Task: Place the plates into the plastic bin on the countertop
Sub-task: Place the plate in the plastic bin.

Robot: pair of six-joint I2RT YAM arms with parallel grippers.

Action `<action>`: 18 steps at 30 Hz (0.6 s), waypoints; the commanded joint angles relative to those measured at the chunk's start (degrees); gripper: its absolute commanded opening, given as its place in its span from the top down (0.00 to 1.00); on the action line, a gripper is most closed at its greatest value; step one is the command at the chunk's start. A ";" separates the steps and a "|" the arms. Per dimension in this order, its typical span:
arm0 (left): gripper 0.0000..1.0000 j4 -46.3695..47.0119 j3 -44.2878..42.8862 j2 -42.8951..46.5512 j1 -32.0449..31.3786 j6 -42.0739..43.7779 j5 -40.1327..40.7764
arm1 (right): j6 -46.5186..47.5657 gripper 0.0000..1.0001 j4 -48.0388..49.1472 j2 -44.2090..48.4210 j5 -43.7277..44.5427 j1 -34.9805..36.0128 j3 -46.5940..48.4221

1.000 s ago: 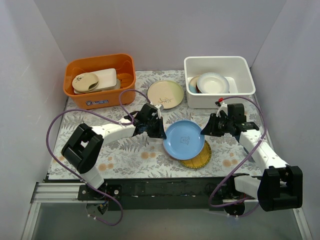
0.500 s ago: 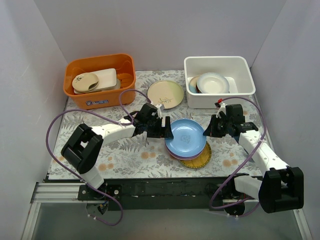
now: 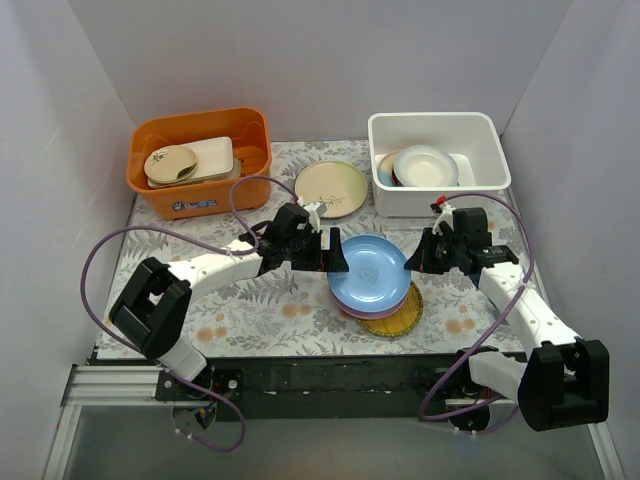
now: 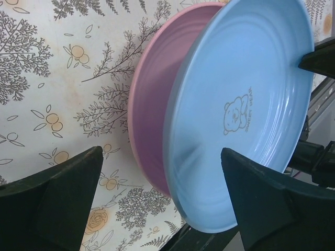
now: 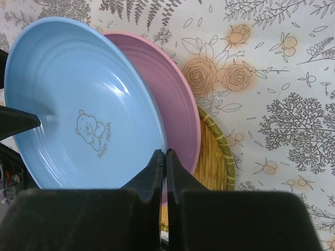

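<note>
Blue plate (image 3: 370, 270): face up, tilted atop pink plate (image 5: 178, 94), mid-counter (image 3: 260, 310). Right gripper (image 5: 165, 157) pinches its 3 o'clock rim; left gripper (image 3: 338, 262) spread wide, straddling 9 o'clock rim. Bin (image 3: 480, 125) at 1 o'clock.

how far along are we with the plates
Done: at least two plates sit in the bin. In hand: the right gripper pinches the blue plate by its rim, with the left gripper open beside it. Left: that one, plus the pink plate, yellow plate and cream plate.
</note>
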State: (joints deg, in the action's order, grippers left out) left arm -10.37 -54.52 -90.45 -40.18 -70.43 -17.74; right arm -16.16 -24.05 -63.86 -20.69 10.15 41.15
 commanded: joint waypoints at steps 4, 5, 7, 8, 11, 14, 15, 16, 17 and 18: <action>0.06 2.29 1.17 5.37 0.11 1.18 0.68 | -1.77 0.99 2.61 2.42 -2.43 0.04 3.59; 0.06 2.46 1.35 5.72 0.11 1.18 0.77 | -1.85 0.99 2.43 2.25 -2.25 -0.04 4.03; 0.05 3.16 2.05 7.13 0.11 1.53 0.78 | -1.77 0.99 2.08 1.89 -1.64 0.04 4.38; 0.05 3.43 2.23 7.57 0.11 1.61 0.69 | -1.59 0.99 1.99 1.28 -1.55 0.04 4.73; 0.03 3.87 2.84 9.07 0.11 1.79 0.33 | -1.68 0.99 2.17 0.84 -1.81 0.04 5.00; 0.02 3.69 3.02 9.86 0.11 1.97 0.77 | -1.68 0.99 2.17 0.40 -1.46 0.04 5.35; 0.02 3.78 3.02 10.12 0.11 2.05 0.95 | -1.59 0.99 1.99 0.31 -1.29 0.04 5.78; 0.02 3.52 3.02 10.21 0.11 2.23 1.47 | -1.50 0.99 1.91 0.22 -1.20 0.04 5.96; 0.02 3.43 3.02 10.47 0.11 2.23 1.56 | -1.50 0.99 1.82 -0.04 -0.68 0.04 6.14; 0.02 3.34 3.02 10.65 0.11 2.40 1.83 | -1.24 0.99 1.82 -0.22 -0.58 -0.04 6.49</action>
State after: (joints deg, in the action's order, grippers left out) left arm -7.57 -52.10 -83.05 -40.18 -69.45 -17.37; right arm -17.23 -23.83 -63.55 -21.26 10.15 43.86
